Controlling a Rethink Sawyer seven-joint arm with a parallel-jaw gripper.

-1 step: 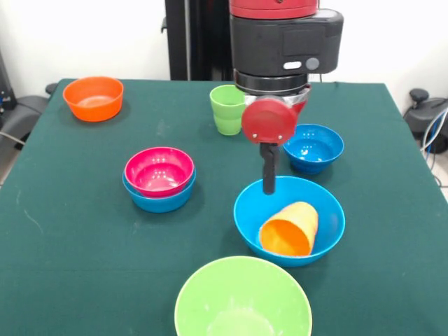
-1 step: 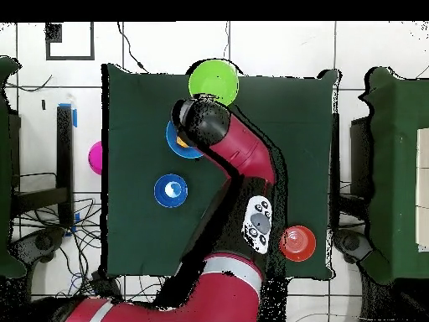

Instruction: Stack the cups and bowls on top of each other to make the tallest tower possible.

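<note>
Orange-yellow cup (image 1: 290, 229) lies tipped inside large blue bowl (image 1: 252, 210), mouth toward 7 o'clock. Light, glossy, likely slippery; grip rim wall. Gripper (image 1: 269, 187) hangs over bowl's 10 o'clock rim; it holds nothing, but you cannot tell whether it is open or closed. Pink-red bowl (image 1: 159, 170) nests in small blue bowl (image 1: 159, 201). Lime green bowl (image 1: 242, 298) empty.
</note>
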